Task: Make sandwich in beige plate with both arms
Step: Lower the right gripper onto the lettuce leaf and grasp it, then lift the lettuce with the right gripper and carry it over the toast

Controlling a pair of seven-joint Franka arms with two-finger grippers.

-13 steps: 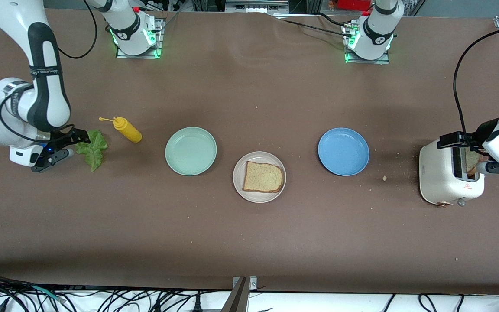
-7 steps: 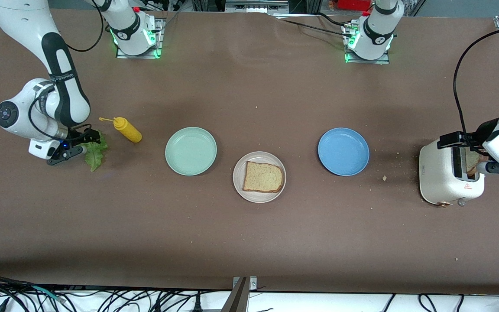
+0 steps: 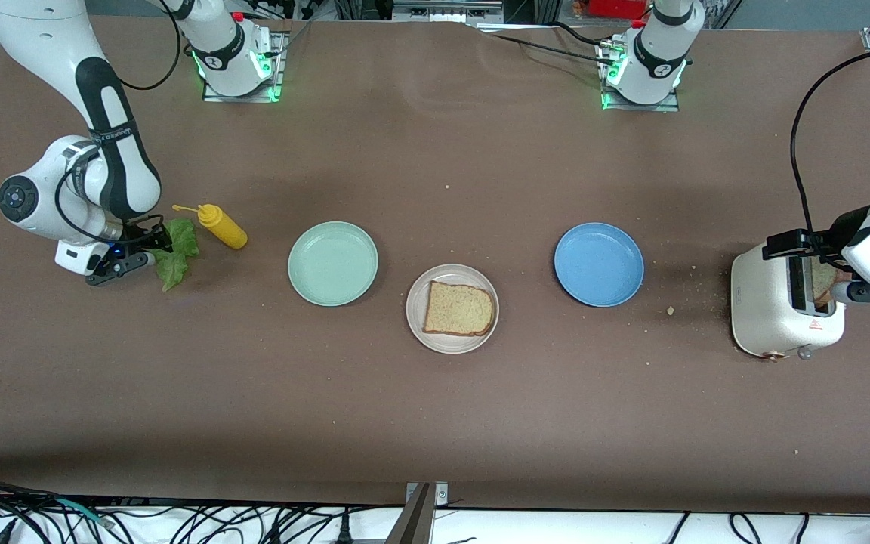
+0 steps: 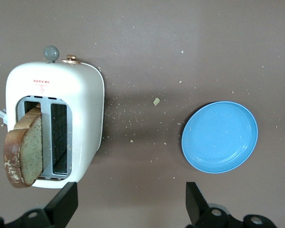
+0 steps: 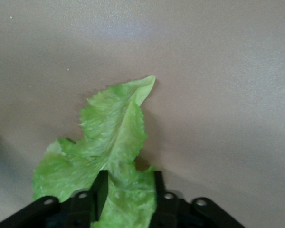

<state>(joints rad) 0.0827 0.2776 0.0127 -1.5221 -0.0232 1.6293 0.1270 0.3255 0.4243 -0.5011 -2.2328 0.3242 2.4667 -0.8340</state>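
Three plates: beige (image 3: 414, 317), green (image 3: 333, 264), blue (image 3: 599, 264). Two bread slices (image 3: 459, 309) (image 4: 23, 148), one lettuce leaf (image 3: 177, 249), one bottle (image 3: 222, 226), one toaster (image 3: 771, 313).

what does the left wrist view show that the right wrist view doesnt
Only the left wrist view: the white toaster with a bread slice standing in one slot, the blue plate, crumbs, and the open left gripper. Only the right wrist view: the lettuce leaf between the right gripper fingers. Both: the brown table.
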